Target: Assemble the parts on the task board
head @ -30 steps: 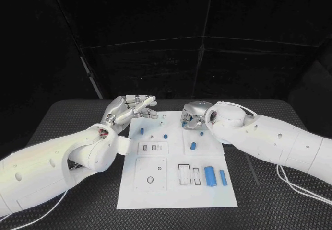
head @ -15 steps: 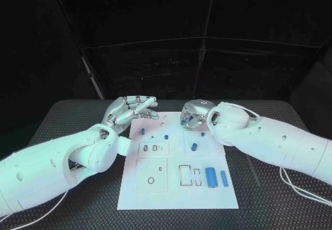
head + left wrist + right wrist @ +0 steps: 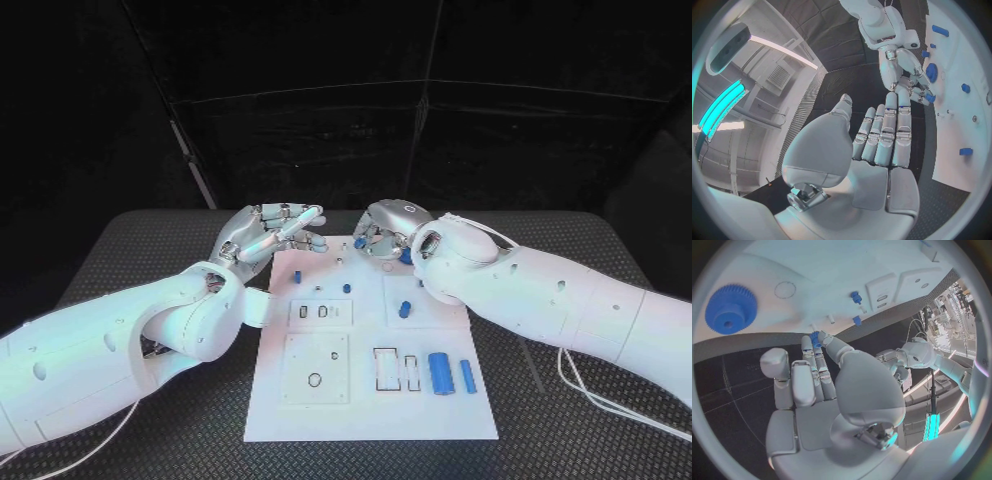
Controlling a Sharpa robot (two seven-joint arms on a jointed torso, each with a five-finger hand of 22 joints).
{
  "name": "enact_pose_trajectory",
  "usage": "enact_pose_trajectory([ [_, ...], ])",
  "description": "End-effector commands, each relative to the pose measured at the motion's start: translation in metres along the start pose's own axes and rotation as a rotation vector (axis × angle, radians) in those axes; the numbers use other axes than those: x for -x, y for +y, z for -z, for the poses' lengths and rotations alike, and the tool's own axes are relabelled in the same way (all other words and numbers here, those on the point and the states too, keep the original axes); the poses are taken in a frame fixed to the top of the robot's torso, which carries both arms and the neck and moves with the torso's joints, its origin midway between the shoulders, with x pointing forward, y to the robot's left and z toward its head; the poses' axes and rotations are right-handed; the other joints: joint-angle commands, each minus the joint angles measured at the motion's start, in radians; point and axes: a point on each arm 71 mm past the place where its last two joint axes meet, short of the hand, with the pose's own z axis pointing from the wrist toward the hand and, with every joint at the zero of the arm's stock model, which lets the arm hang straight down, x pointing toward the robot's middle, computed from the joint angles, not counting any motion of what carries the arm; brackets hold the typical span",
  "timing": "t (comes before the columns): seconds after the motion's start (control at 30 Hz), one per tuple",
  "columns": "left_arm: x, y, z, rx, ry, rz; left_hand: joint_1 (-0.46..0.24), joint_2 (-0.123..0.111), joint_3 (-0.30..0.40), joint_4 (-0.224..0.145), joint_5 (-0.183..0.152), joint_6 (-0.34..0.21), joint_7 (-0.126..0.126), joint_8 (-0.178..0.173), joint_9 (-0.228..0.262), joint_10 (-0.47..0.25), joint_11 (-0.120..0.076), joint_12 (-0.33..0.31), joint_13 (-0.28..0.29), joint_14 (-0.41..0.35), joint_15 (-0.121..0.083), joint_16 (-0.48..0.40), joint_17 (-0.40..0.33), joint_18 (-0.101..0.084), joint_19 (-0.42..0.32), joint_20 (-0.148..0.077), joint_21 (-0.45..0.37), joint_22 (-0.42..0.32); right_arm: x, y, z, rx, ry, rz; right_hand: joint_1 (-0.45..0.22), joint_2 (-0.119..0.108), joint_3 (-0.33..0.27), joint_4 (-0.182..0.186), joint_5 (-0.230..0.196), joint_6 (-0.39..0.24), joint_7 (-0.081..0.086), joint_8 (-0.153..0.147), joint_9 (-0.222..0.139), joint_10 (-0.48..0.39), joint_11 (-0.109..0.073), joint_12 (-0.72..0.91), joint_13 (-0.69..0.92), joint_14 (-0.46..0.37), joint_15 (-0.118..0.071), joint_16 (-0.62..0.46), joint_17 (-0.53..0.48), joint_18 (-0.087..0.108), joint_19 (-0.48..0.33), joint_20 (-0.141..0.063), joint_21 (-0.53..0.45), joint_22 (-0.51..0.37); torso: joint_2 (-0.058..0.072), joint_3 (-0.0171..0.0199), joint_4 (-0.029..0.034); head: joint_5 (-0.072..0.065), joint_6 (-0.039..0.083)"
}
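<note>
Lab test cell: black curtains [image 3: 346, 120], ceiling light strips [image 3: 720, 107].

Crowding the far edge of the task board [image 3: 289, 415]: left hand [image 3: 270, 232] hovering at the far left corner, fingers apart, holding nothing; right hand [image 3: 381, 236] just beside it over the far middle, pinching a small blue part [image 3: 816, 338]. Leaving only a narrow gap between the two hands. Standing in the way on the far half: small blue pegs [image 3: 297, 274]. Lying near the right edge: two blue cylinders [image 3: 440, 372]. Staying open: the near edge and both near corners.
</note>
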Motion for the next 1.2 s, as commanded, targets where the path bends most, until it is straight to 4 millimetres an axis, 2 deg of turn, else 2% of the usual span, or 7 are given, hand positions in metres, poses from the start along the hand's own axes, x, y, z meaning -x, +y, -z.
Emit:
enact_pose_trajectory([
  [0.03, 0.000, -0.002, 0.000, -0.009, 0.012, 0.000, 0.001, 0.006, -0.007, 0.001, 0.004, 0.002, 0.007, -0.006, -0.002, 0.002, 0.007, -0.003, -0.002, 0.003, 0.003, -0.004, 0.001, 0.009, 0.006, 0.000, 0.003, 0.000, 0.002, 0.003, -0.006, 0.002, -0.038, -0.019, -0.001, -0.009, 0.007, 0.002, -0.006, -0.003, 0.006, -0.005, -0.001, -0.005, 0.002, -0.005, -0.001, 0.031, 0.005, 0.006, 0.000, -0.016, -0.004, 0.000, 0.003, -0.001, 0.003, -0.0008, 0.0005, 0.000, 0.000],
  [0.33, 0.001, -0.003, 0.001, -0.009, 0.012, -0.001, 0.001, 0.007, -0.007, 0.001, 0.004, 0.002, 0.007, -0.006, -0.002, 0.002, 0.007, -0.004, -0.001, 0.003, 0.003, -0.004, 0.001, 0.009, 0.006, 0.000, 0.003, 0.000, -0.006, 0.007, -0.021, -0.010, 0.009, 0.003, -0.002, -0.012, 0.011, 0.005, -0.008, -0.005, 0.006, -0.007, -0.001, -0.009, 0.004, -0.007, -0.002, 0.031, 0.006, 0.007, 0.001, -0.016, -0.005, 0.001, 0.003, -0.001, 0.006, -0.0031, 0.0051, -0.002, -0.006],
  [0.47, 0.001, -0.003, 0.001, -0.009, 0.013, -0.001, 0.001, 0.007, -0.007, 0.001, 0.004, 0.002, 0.007, -0.006, -0.002, 0.002, 0.007, -0.004, -0.001, 0.003, 0.003, -0.004, 0.001, 0.009, 0.006, 0.000, 0.003, 0.000, -0.008, 0.008, -0.025, -0.012, 0.016, 0.013, -0.002, -0.012, 0.011, 0.005, -0.008, -0.005, 0.006, -0.007, -0.001, -0.009, 0.004, -0.007, -0.002, 0.031, 0.006, 0.007, 0.001, -0.016, -0.005, 0.001, 0.003, -0.001, 0.008, -0.0024, 0.0026, 0.003, -0.009],
  [0.67, 0.000, -0.003, 0.000, -0.008, 0.015, 0.000, 0.001, 0.007, -0.007, 0.001, 0.004, 0.002, 0.007, -0.006, -0.002, 0.002, 0.007, -0.004, -0.001, 0.003, 0.003, -0.004, 0.001, 0.009, 0.006, 0.000, 0.003, 0.000, -0.009, 0.008, -0.028, -0.017, 0.022, 0.021, -0.002, -0.012, 0.012, 0.006, -0.008, -0.005, 0.006, -0.008, -0.001, -0.009, 0.004, -0.007, -0.003, 0.031, 0.006, 0.007, 0.001, -0.016, -0.005, 0.001, 0.004, -0.001, 0.009, -0.0041, 0.0054, 0.003, -0.011],
  [0.83, 0.000, -0.003, 0.000, -0.008, 0.015, 0.000, 0.001, 0.007, -0.007, 0.000, 0.004, 0.002, 0.007, -0.006, -0.002, 0.003, 0.007, -0.004, -0.001, 0.003, 0.003, -0.005, 0.002, 0.009, 0.006, 0.000, 0.003, -0.001, -0.010, 0.009, -0.031, -0.025, 0.034, 0.029, -0.004, -0.014, 0.013, 0.008, -0.009, -0.007, 0.007, -0.009, -0.001, -0.011, 0.004, -0.009, -0.003, 0.031, 0.007, 0.008, 0.000, -0.016, -0.007, 0.002, 0.004, -0.002, 0.010, -0.0028, 0.0029, 0.008, -0.013],
  [1.2, 0.000, -0.003, 0.000, -0.007, 0.019, 0.002, 0.001, 0.007, -0.007, 0.000, 0.004, 0.002, 0.007, -0.006, -0.002, 0.003, 0.007, -0.004, -0.001, 0.003, 0.003, -0.005, 0.002, 0.009, 0.006, 0.000, 0.003, -0.001, -0.013, 0.009, -0.036, -0.043, 0.060, 0.047, -0.009, -0.024, 0.018, 0.015, -0.012, -0.011, 0.008, -0.013, -0.002, -0.020, 0.007, -0.012, -0.005, 0.030, 0.009, 0.008, -0.002, -0.015, -0.011, 0.004, 0.002, -0.006, 0.010, -0.0031, 0.0024, 0.005, -0.016],
])
